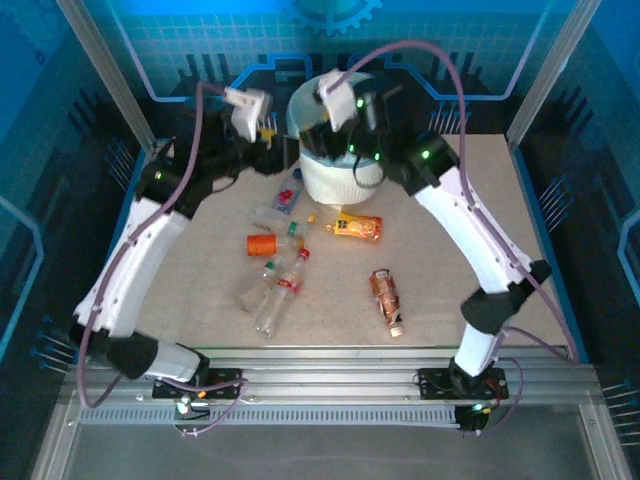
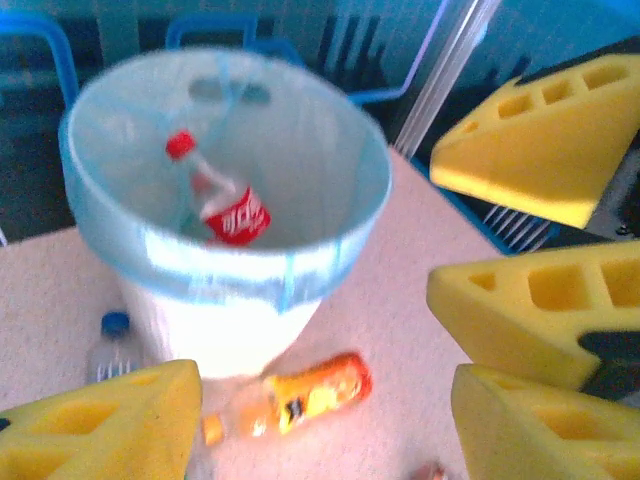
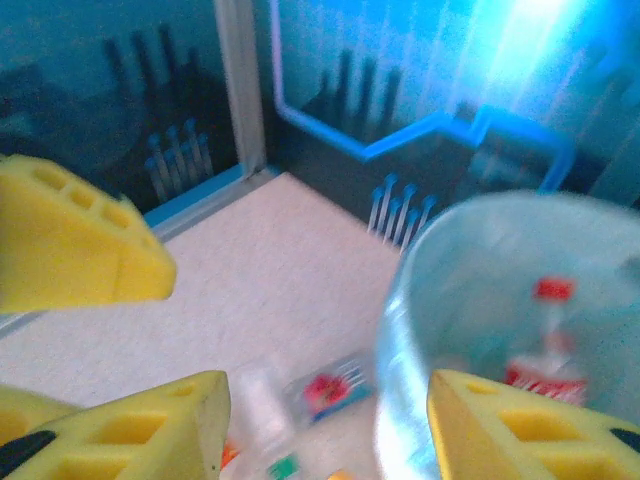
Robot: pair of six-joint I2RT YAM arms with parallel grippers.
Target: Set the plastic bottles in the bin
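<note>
One red-label bottle (image 2: 232, 212) lies in the bin (image 2: 120, 250). Several others (image 1: 282, 295) lie scattered on the table (image 1: 450, 250) in front of it. The left gripper (image 2: 325, 400) and right gripper (image 3: 328, 400) hang spread and empty by the rim. Best to grasp the orange bottle (image 1: 357, 227) across its width, clear of its neighbours.

From above, my right arm (image 1: 465, 215) covers much of the bin (image 1: 325, 180), so I can't see inside. On the right wrist feed, a bottle (image 3: 325, 388) beside the bin is too blurred to read. On the left wrist feed, a yellow finger (image 2: 100, 425) half hides the blue-capped bottle (image 2: 112, 345).
</note>
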